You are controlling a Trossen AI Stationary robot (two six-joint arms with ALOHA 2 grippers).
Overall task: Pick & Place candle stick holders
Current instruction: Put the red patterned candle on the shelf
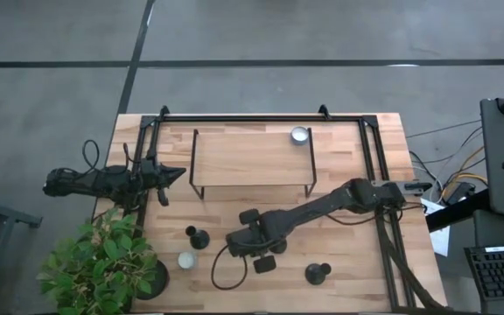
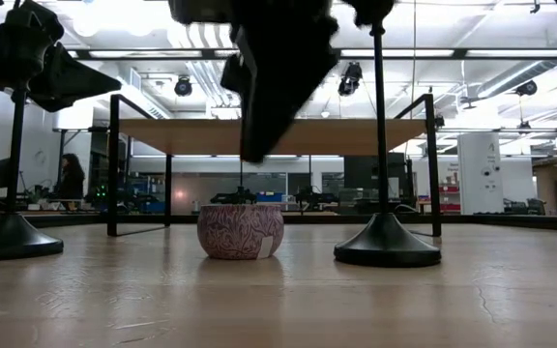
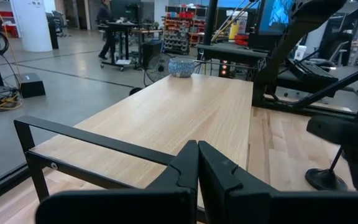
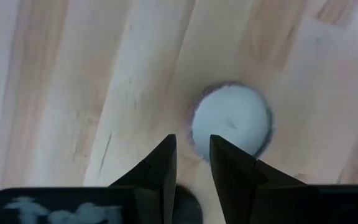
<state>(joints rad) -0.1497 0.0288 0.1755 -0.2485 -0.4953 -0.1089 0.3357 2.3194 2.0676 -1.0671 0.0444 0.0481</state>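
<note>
Whitish cup: low round whitish-silver cup (image 4: 231, 122) stands on the pale wooden table (image 1: 357, 262), right gripper (image 4: 191, 158) above it, fingers narrowly apart.
Hidden: its near rim, behind those fingers.
Raised shelf: 1 silver cup (image 1: 299, 135) on black-framed wooden shelf (image 1: 243, 157).
Nearby: 2 black round-based stemmed holders (image 1: 318, 273), leafy potted plant (image 1: 103, 267).
Left gripper (image 3: 197, 163): pressed closed, at table's left edge.

A robotics lab or workshop hall.

The wooden table (image 1: 261, 210) stands on a bare grey concrete floor (image 1: 252, 35) marked with dark seams, with loose cables (image 1: 449, 179) and a keyboard (image 1: 501, 271) at its 3 o'clock side. Past the table, the low view shows an open ceiling with ducts (image 2: 201, 82) and strip lights (image 2: 162, 53) and long workbenches (image 2: 259, 198) crowded with equipment. The left wrist view shows a wide floor, a white pillar (image 3: 33, 25), red-stocked shelves (image 3: 185, 28), a monitor (image 3: 275, 15) and a person (image 3: 106, 28) at a bench.
</note>
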